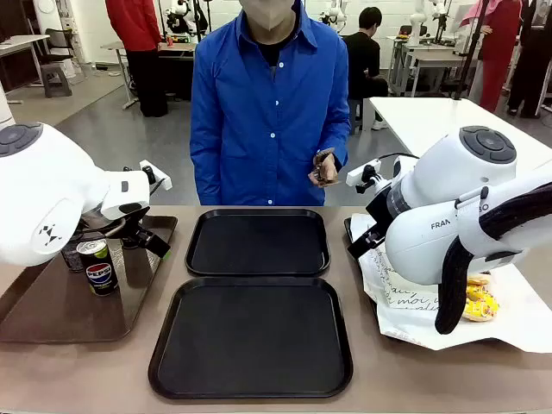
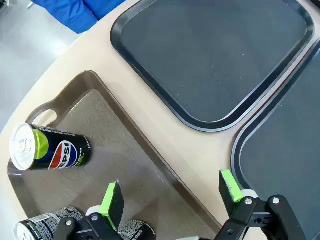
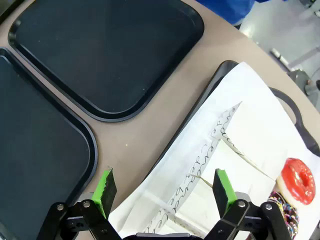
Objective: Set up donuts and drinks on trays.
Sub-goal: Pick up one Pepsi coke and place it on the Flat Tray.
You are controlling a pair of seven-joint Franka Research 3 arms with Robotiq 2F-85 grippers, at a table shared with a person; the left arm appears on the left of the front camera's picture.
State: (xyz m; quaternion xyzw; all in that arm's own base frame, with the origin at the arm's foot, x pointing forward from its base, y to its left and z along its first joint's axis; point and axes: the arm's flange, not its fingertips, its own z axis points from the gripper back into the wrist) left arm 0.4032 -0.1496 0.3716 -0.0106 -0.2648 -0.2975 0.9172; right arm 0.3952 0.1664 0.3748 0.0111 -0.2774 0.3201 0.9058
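Reaching for the Pepsi can (image 2: 55, 152) at ten o'clock of the released left end effector (image 2: 170, 192) could topple neighbouring cans (image 2: 42, 227); the right end effector (image 3: 164, 184), also released, might squash the red donut (image 3: 298, 181) at three o'clock.

The scene is brightly and evenly lit from overhead; only soft shadows are cast on the beige tabletop (image 1: 86, 379). Straight lines are bowed toward the wrist views' edges.

Left gripper (image 2: 170, 191) gapes wide above the brown tray (image 2: 125, 165) — a Pepsi can (image 2: 52, 151) (black, green near its top) sits on it; black trays (image 2: 210, 60) lie alongside.
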